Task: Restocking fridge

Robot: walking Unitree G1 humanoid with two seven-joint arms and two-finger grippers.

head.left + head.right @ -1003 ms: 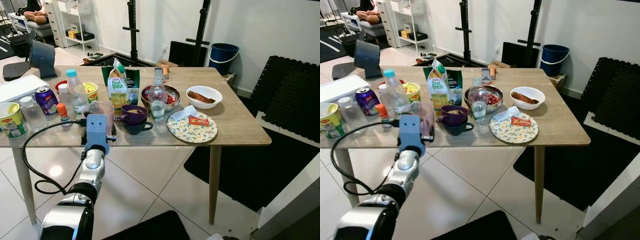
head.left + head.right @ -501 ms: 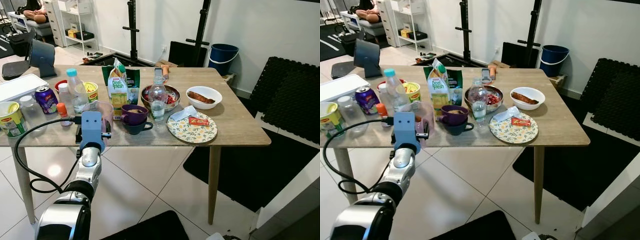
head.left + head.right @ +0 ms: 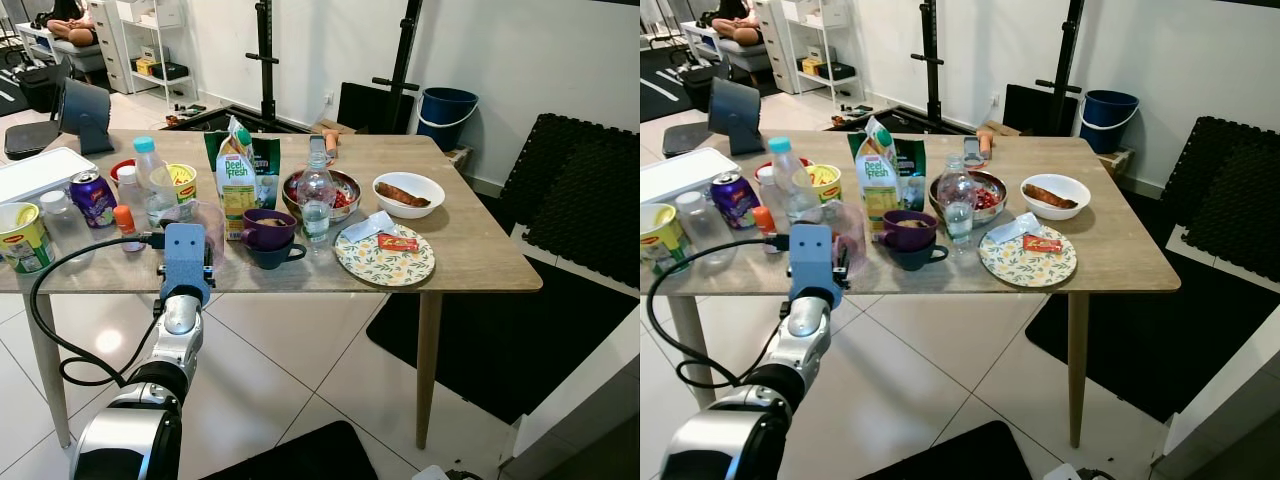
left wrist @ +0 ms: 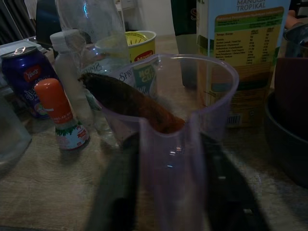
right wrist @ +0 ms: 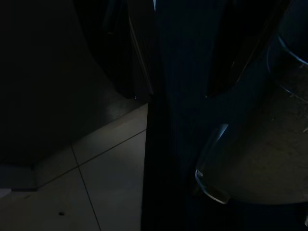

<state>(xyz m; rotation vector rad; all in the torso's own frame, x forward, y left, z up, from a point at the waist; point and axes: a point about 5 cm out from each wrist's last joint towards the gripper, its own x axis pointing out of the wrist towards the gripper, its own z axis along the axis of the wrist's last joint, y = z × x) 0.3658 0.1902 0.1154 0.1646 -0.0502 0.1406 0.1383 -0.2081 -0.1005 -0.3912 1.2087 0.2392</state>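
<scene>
Our left pincer (image 4: 168,192) reaches over the near edge of the wooden surface (image 3: 480,250), its two black fingers (image 4: 115,192) spread apart on either side of the handle of a clear pinkish plastic measuring jug (image 4: 168,110); whether the pads actually press on the handle we cannot tell. The jug stands upright near the front edge of the surface, with a dark brownish piece inside it. Just beyond it stand a tall green and white juice carton (image 3: 237,180), a clear water bottle with a blue cap (image 3: 150,180) and a yellow noodle cup (image 3: 180,185). A small bottle with an orange cap (image 4: 60,113) and a purple drinks can (image 3: 92,198) stand to the jug's left, and a purple cup (image 3: 268,232) just to its right. Our right pincer hangs in shadow above pale floor tiles (image 5: 101,183), and its fingers cannot be made out.
</scene>
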